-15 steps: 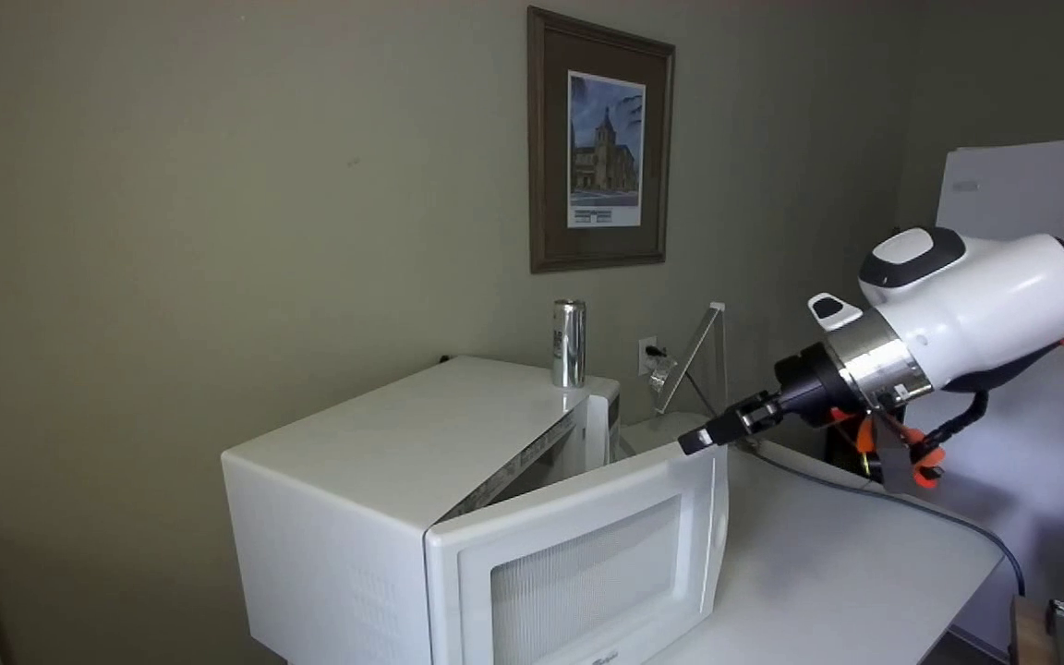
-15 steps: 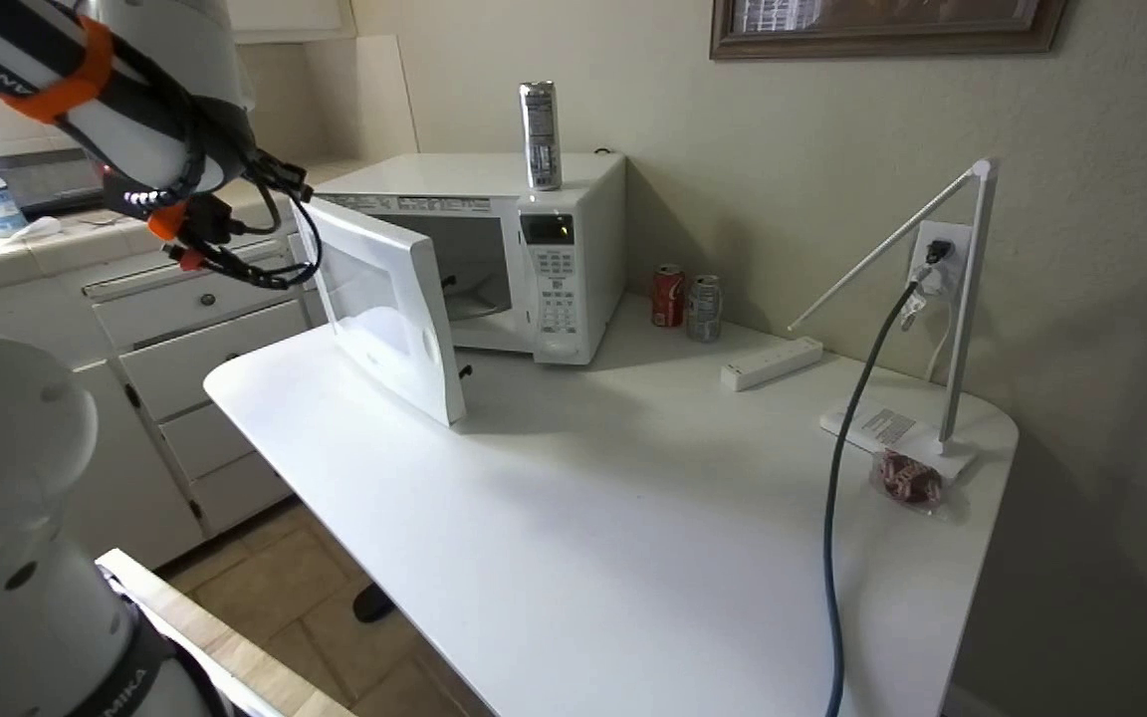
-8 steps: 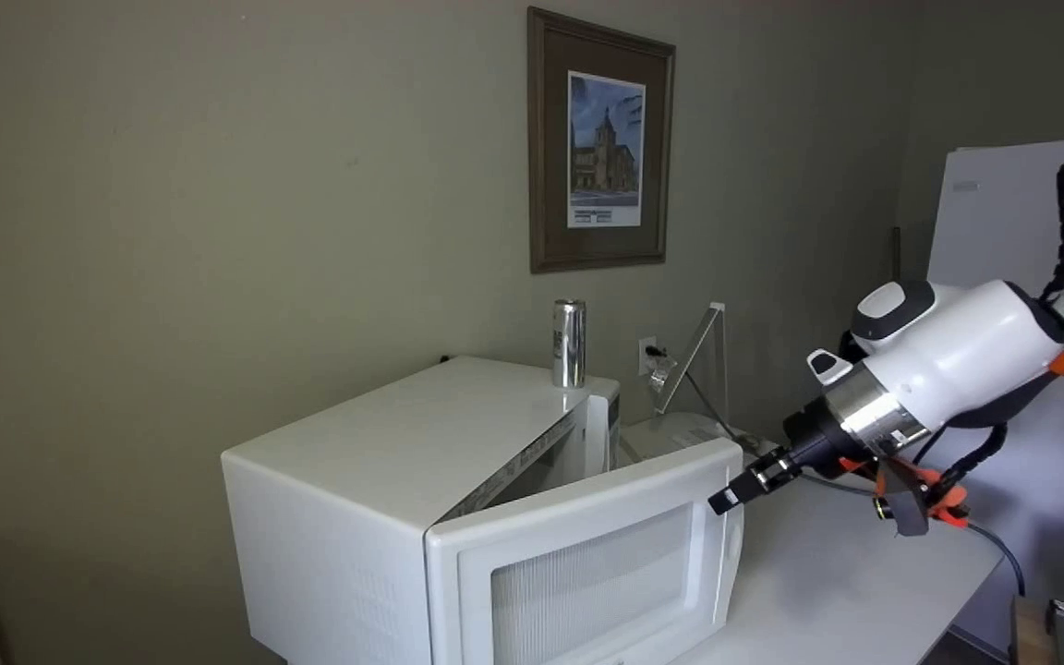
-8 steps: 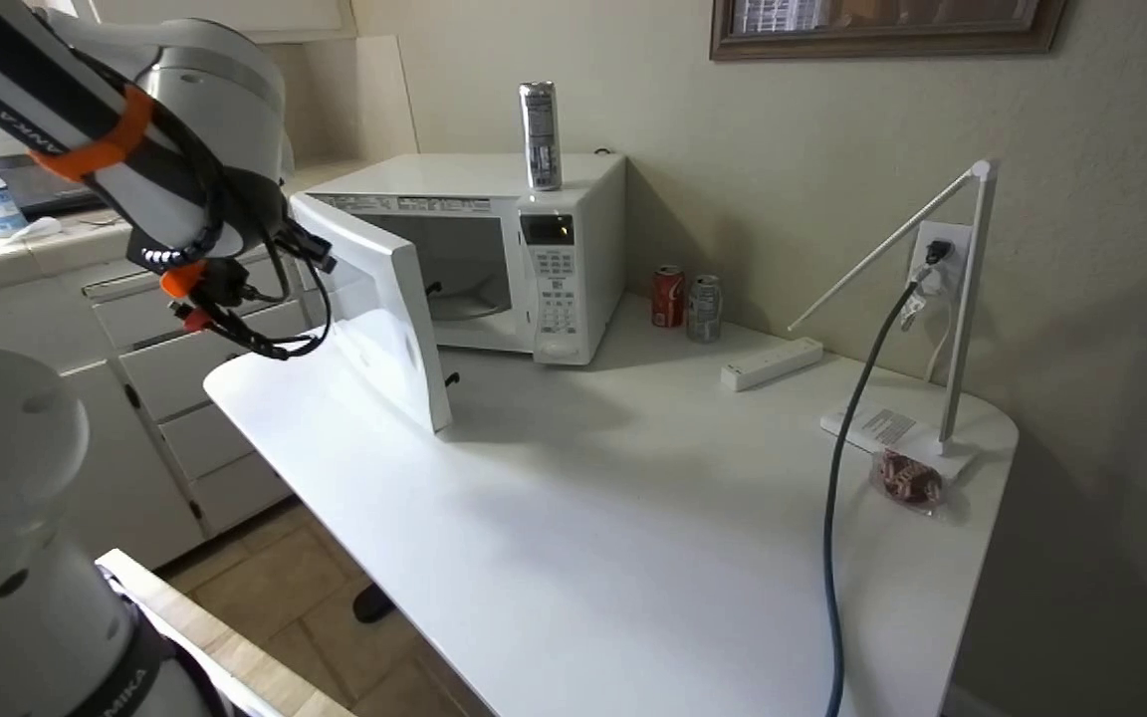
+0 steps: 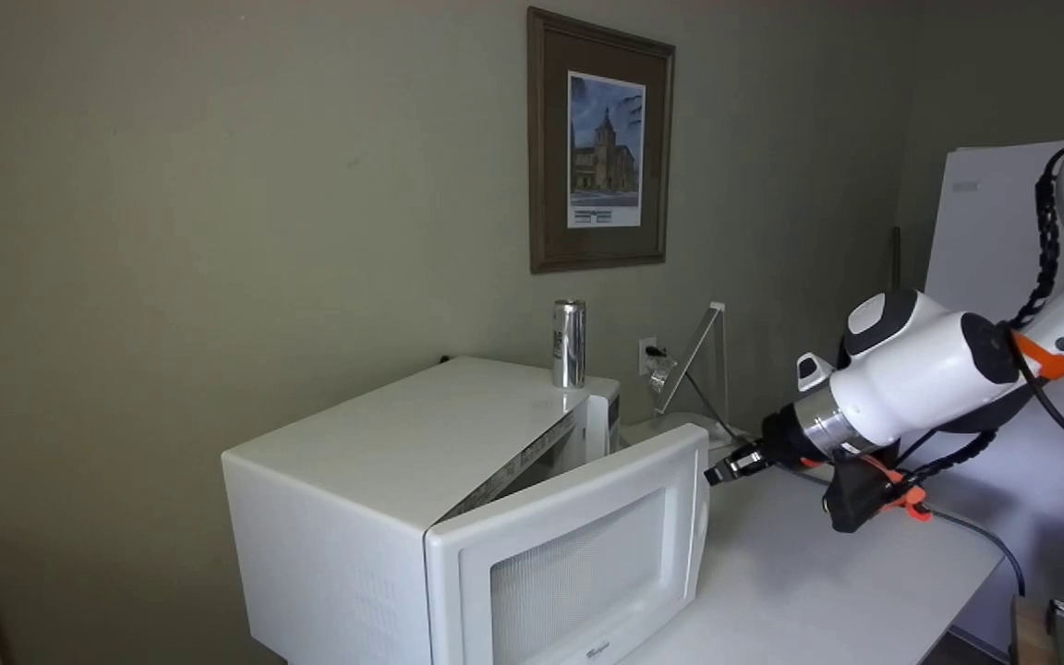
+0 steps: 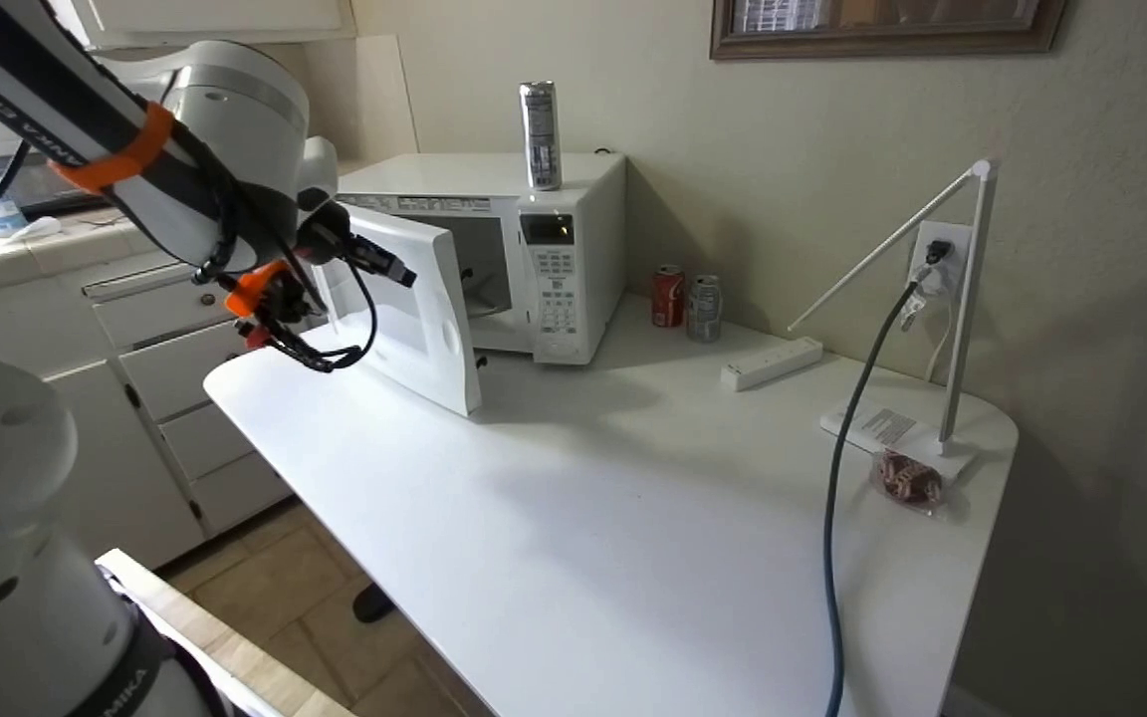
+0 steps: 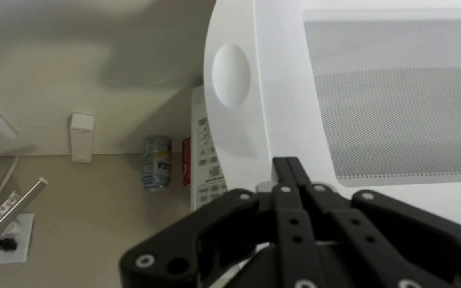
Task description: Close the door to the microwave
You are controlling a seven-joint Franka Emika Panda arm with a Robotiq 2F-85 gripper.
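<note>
A: Entry one — progress?

B: Unfinished. The white rectangular door (image 5: 578, 545) stands part-open; in both exterior views a wedge of opening parts it from the body of the white, boxy, smooth-cased microwave (image 5: 384, 462). Stage, by my judgement: pushing shut.

A: Left to do?

B: The remainder of the swing, then probably a firm press until it seats flush.

A: Next line?

B: One black, jointed, two-fingered gripper (image 7: 287, 160): fingertips pressed together, nothing between them. Placed at the door's outer face, near its upper free corner. Contact: cannot tell.

A: Location of the goods?

B: Microwave: on the white, smooth-topped table (image 6: 613, 558), by the edge along the beige wall (image 6: 763, 169), toward the end whose rounded corner lies near the white-fronted drawers (image 6: 185, 378). Door: upright, projecting over the tabletop, its free side between the wall edge and the edge nearer the robot's white base column (image 6: 6, 498).

A: Appearance?

B: Door: white face; gently bowed strip (image 7: 236, 132) along the free side, bearing one shallow oval hollow (image 7: 231, 76). One large greyish fine-mesh window (image 7: 394, 100), framed in white. Dark lettering (image 5: 598, 650) low on the face — too small to read surely. Microwave: plain flat top and side, white keypad panel (image 6: 556, 289) beside the opening, slim silver metal can (image 6: 541, 137) upright on top.
</note>
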